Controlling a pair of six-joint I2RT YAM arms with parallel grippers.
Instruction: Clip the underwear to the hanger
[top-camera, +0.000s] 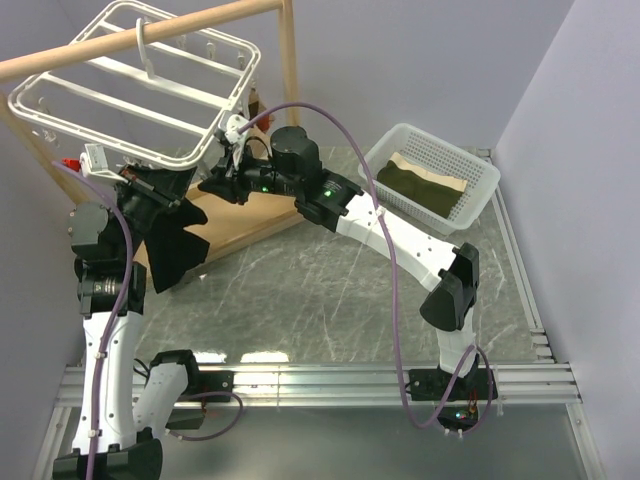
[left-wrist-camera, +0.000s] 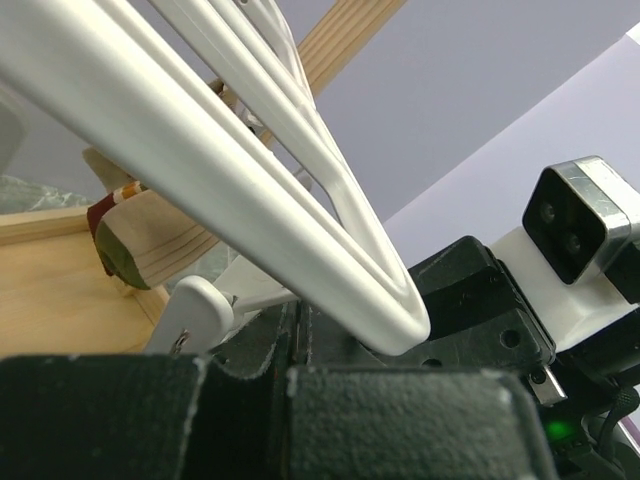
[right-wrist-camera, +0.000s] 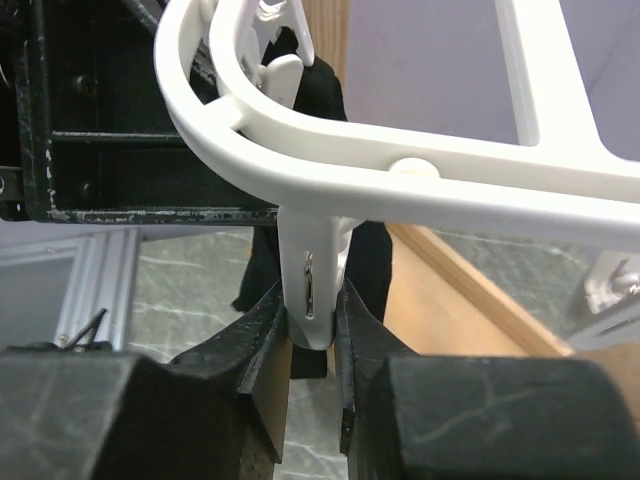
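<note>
The white hanger (top-camera: 140, 80) hangs by its hook from a wooden pole at the upper left. The black underwear (top-camera: 172, 240) hangs from my left gripper (top-camera: 150, 190), which is shut on its upper edge just under the hanger's near rim. In the left wrist view the left gripper (left-wrist-camera: 290, 350) has its jaws pressed together below a hanger bar (left-wrist-camera: 200, 170), with a white clip (left-wrist-camera: 195, 312) beside it. My right gripper (right-wrist-camera: 313, 330) is shut on a dangling white clip (right-wrist-camera: 313, 280) at the hanger's rim (right-wrist-camera: 400, 170). The underwear (right-wrist-camera: 322, 95) shows behind that clip.
The wooden pole (top-camera: 150, 28) and its upright stand on a wooden base (top-camera: 240, 220) under the hanger. A white mesh basket (top-camera: 478, 200) at the back right holds a folded olive-and-tan cloth (top-camera: 420, 185). The two grippers are close together at the hanger's corner.
</note>
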